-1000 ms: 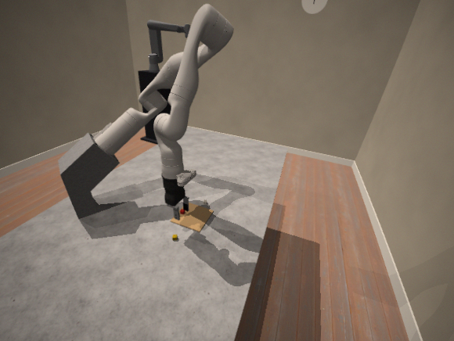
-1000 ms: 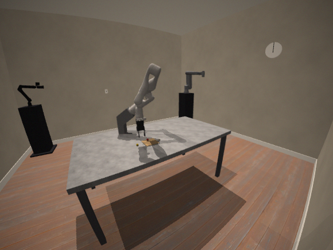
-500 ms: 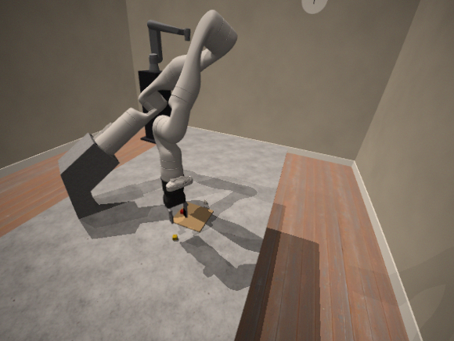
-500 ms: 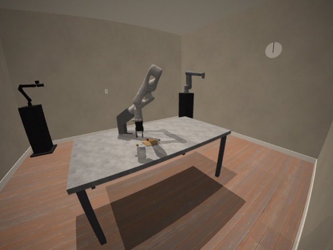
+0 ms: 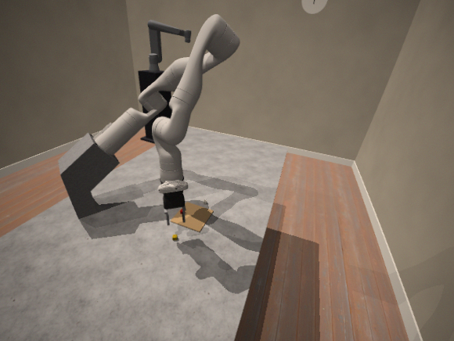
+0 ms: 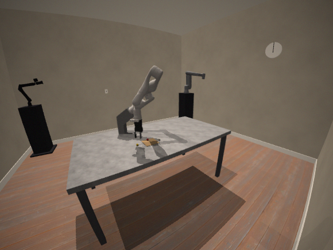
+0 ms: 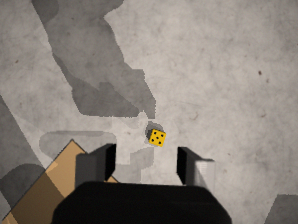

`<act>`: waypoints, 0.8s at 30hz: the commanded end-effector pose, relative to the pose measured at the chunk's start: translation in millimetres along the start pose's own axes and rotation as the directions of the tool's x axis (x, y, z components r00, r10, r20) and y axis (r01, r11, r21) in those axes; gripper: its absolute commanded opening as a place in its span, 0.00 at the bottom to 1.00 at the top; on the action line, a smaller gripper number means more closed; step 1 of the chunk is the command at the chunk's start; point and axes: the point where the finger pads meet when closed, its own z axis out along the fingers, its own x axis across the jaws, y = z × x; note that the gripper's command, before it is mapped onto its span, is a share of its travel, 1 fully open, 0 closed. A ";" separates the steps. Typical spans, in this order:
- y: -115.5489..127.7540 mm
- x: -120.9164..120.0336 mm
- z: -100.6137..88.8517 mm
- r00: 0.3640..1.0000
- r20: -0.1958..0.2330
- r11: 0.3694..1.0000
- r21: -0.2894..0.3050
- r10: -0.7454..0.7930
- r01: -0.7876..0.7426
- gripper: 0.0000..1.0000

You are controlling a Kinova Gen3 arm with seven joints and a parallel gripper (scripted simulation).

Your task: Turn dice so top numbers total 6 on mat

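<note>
A yellow die (image 7: 157, 138) lies on the grey table, off the mat, with several black pips on top. It also shows in the top view (image 5: 174, 236) and the exterior view (image 6: 137, 144). The tan mat (image 5: 192, 219) lies flat beside it, and one corner of the mat (image 7: 47, 187) shows in the wrist view. A red die (image 5: 181, 211) sits on the mat near its edge. A white die (image 5: 205, 202) lies on the table just past the mat's far corner. My gripper (image 7: 146, 158) is open and empty and hangs above the table, with the yellow die just ahead of its fingertips.
The arm's grey base block (image 5: 84, 172) stands on the table to the left of the mat. The table edge (image 5: 266, 242) runs along the right, with wooden floor beyond. Arm shadows cross the table top.
</note>
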 end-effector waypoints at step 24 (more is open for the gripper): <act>-7.9 8.7 1.1 0.967 -0.005 0.967 0.001 0.257 -0.257 1.00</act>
